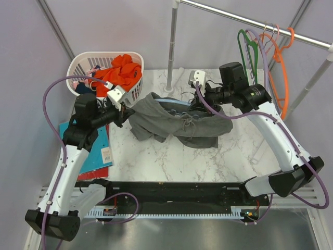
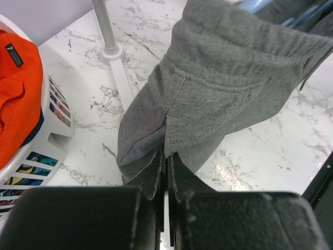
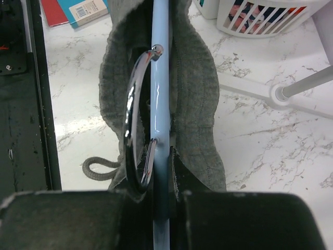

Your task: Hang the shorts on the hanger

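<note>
Evidently limp and light, the shorts (image 1: 174, 122) are held mid-table: their 9 o'clock hem is pinched by the left gripper (image 2: 166, 166), the stiff hanger (image 3: 160, 67) inside clamped at 2 o'clock by the right gripper (image 3: 162, 172).

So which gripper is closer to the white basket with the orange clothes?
Left. The left gripper is right beside the basket, pinching the shorts at one edge. The right gripper is far over on their other side, shut on the hanger.
</note>
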You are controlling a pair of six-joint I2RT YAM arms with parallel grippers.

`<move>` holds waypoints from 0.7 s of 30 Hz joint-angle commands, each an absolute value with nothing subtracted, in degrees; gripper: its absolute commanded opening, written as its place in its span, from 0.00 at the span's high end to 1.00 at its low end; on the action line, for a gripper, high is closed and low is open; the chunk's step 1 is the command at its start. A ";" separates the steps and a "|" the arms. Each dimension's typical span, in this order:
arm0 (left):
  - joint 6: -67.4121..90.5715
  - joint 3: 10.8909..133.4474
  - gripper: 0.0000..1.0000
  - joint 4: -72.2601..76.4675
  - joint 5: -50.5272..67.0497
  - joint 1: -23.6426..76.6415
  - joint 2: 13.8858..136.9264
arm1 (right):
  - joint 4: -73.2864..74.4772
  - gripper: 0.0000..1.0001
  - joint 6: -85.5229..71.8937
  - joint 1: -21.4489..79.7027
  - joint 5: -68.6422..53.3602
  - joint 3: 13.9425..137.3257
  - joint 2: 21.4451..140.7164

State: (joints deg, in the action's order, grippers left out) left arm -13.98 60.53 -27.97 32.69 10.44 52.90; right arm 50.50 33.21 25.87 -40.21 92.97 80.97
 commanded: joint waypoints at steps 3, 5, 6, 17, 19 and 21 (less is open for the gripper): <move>-23.63 57.92 0.90 -31.19 33.84 9.67 53.52 | 48.95 1.00 32.00 25.31 -39.55 99.66 79.36; -24.87 59.58 0.61 -32.51 34.19 9.75 53.96 | 50.09 1.00 31.12 25.49 -39.99 100.72 79.71; -25.31 60.46 0.56 -32.78 34.36 9.76 53.79 | 50.62 1.00 30.85 25.40 -39.82 101.85 79.89; -35.06 73.91 0.34 -27.08 30.44 23.42 57.56 | 59.50 1.00 17.69 30.75 -27.69 108.10 85.34; -38.40 74.00 0.37 -23.67 26.04 27.40 59.31 | 59.33 1.00 14.87 31.38 -26.72 108.46 85.87; -40.50 73.74 0.40 -20.76 23.40 31.71 60.55 | 58.19 1.00 8.92 31.90 -24.71 108.20 85.96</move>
State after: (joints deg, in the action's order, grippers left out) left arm -32.40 73.12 -27.18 31.27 25.56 57.21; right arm 60.03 20.16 30.89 -28.73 105.32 86.08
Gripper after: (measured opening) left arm 0.624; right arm 0.092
